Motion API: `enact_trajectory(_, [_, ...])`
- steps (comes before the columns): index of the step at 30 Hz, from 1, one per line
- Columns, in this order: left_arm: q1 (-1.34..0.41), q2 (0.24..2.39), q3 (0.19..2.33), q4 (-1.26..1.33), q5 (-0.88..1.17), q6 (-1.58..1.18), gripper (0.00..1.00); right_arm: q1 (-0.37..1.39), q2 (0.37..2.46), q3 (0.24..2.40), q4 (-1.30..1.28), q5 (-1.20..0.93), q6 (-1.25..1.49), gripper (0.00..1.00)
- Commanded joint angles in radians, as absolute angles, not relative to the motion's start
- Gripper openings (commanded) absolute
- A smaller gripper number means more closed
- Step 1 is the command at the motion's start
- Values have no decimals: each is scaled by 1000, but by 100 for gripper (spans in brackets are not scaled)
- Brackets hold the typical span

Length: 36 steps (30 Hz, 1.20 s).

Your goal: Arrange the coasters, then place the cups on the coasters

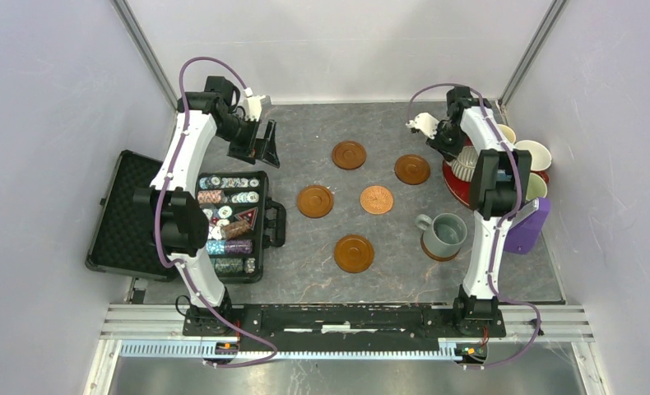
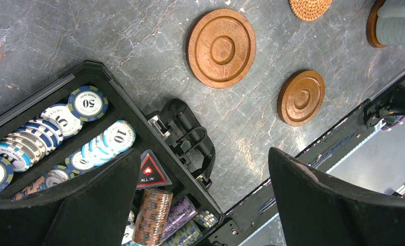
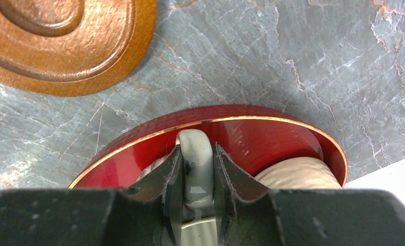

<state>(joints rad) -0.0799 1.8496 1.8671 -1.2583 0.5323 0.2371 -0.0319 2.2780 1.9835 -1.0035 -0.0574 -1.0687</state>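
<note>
One cup point(image 1: 445, 233) already sits on a coaster, but five coasters point(image 1: 355, 253) lie bare. The other cups are on the red tray point(image 3: 272, 136). The right gripper point(image 3: 196, 154) pinches a pale cup handle point(image 3: 193, 137) there — only its own camera shows that. The left gripper point(image 1: 260, 141) hangs spread wide near the chip case point(image 1: 124, 222).

Gaps between coasters point(image 1: 354, 253) passable; chip case point(image 1: 120, 218) blocks left, tray point(image 3: 262, 141) right.
</note>
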Motion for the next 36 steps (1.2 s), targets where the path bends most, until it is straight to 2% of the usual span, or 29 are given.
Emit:
enact_trajectory(1, [-74, 1842, 1913, -1252, 540, 243, 100, -33, 2180, 1967, -1017, -34, -1153, 0])
enact_trajectory(18, [-75, 1829, 1914, -1252, 532, 248, 100, 141, 2000, 1888, -948, -95, -1292, 0])
enact_trajectory(28, [-73, 1813, 1911, -1252, 519, 254, 100, 205, 1822, 1667, -871, -271, -1502, 0])
enact_trajectory(36, [-72, 1819, 1922, -1252, 523, 249, 100, 228, 1725, 1497, -808, -312, -1756, 0])
